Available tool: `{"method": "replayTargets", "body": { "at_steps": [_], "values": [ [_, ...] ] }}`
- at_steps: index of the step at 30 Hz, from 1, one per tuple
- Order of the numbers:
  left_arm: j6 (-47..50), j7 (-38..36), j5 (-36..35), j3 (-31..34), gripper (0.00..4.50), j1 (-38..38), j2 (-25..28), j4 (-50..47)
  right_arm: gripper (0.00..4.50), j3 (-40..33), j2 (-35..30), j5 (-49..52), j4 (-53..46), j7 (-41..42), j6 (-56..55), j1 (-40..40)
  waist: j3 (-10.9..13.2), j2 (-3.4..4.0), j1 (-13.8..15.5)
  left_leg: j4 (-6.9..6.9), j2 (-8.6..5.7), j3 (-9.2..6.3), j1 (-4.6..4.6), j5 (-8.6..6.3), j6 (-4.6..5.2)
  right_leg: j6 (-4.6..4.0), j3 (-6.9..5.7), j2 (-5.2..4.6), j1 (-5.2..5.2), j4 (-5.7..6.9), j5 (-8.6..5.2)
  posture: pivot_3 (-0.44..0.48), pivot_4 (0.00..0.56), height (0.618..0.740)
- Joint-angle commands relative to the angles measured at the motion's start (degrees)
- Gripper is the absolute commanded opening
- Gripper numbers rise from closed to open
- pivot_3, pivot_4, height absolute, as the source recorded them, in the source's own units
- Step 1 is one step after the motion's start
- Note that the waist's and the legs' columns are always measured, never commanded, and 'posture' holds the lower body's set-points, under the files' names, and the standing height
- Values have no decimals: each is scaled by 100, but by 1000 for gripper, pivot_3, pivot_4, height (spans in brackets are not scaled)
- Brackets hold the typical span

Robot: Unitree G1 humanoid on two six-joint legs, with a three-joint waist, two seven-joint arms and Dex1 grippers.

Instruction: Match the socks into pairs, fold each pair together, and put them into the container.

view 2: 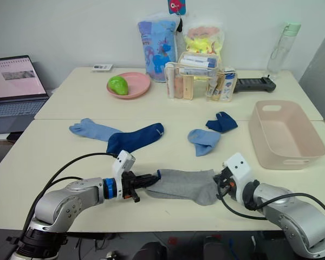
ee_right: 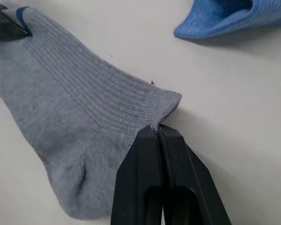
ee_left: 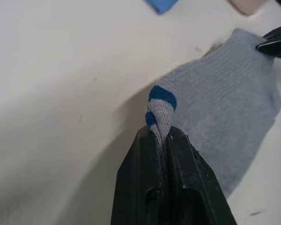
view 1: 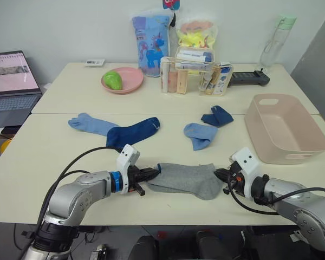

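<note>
Two grey socks lie flat, one on the other, near the table's front edge, stretched between my two grippers. My left gripper (view 1: 151, 174) is shut on their blue-striped end (ee_left: 161, 101). My right gripper (view 1: 223, 176) is shut on the edge of the ribbed cuff (ee_right: 164, 101). Behind them lie a light blue sock (view 1: 92, 124) and a navy sock (view 1: 132, 131), overlapping at the left. A second light blue sock (view 1: 200, 134) and a folded navy sock (view 1: 217, 116) sit at the centre right. The pink-beige container (view 1: 284, 127) stands empty at the right.
A pink plate (view 1: 129, 78) with a green object, a clear organiser of bottles (view 1: 195, 73), printed bags (view 1: 151, 38), a black device (view 1: 249, 78) and a water bottle (view 1: 276, 40) line the back table. A laptop (view 1: 11, 81) stands at the far left.
</note>
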Motion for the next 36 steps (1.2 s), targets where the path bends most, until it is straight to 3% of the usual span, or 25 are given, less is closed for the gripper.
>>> {"method": "replayTargets", "body": {
  "at_steps": [1, 4, 10, 13, 14, 20, 29, 32, 36],
  "values": [
    [-219, 39, 108, 156, 33, -54, -75, 19, 0, 53, -59, -227, -9, -101, -11, -93, 1, -1, 2, 0, -1, 0, 0, 0, 0, 0, 1, -1, 0, -1, 0, 0, 150, 703],
    [-423, 120, 223, 224, 0, -87, -180, 76, 669, 92, -122, -376, 26, -45, -151, -148, 4, -6, 3, 0, -1, 1, -1, 0, 0, 0, 1, -2, 0, -1, 0, 0, 150, 703],
    [-727, -149, 214, 402, 1713, 122, -45, -175, 2811, -151, -110, -385, -177, 73, -304, -126, 10, -10, 0, -1, 0, 0, -1, 1, -1, 0, 0, -2, -1, -1, 0, 0, 150, 703],
    [-635, -327, -200, 838, 2630, 234, 9, -318, 3894, -433, 15, -317, -375, 96, -534, -63, 16, -15, 0, -1, 2, 0, -1, 1, -1, 0, 0, -2, -1, 0, 0, 0, 150, 703],
    [-574, -454, -306, 933, 2640, 266, 114, -395, 4185, -512, 53, -265, -447, 166, -650, -60, 17, -15, 0, -1, 3, 0, -1, 1, -2, 0, 0, -2, -2, 0, 0, 0, 150, 703],
    [-835, -844, -321, 1024, 2640, -417, 382, -235, 4185, -197, 233, -321, -352, 301, -942, -301, 23, -19, 17, -1, -1, -2, 0, 2, -4, 0, -4, -2, 1, 0, 0, 0, 150, 703],
    [-1711, -1506, 759, -597, 0, -974, 249, -121, 1065, 1037, 286, -964, 343, 550, -1393, -481, 28, -21, -15, -6, 1, 3, -4, 3, -6, 0, 0, -1, -2, -13, 0, 0, 150, 703],
    [-2417, -1621, 1282, -989, 0, -1075, -44, 468, 37, 1537, 440, -1194, 674, 665, -1612, -566, 30, -22, -7, -5, 0, 1, 1, 4, -6, -1, -2, -1, -2, 1, 1, 0, 150, 703],
    [-2724, -1664, 1699, -1160, 0, -1018, -60, 942, 37, 1654, 367, -1214, 692, 904, -1661, -403, 31, -22, -10, -5, 0, 1, -2, 6, -8, -1, -2, 1, -7, 2, 1, 0, 150, 703]
  ]
}}
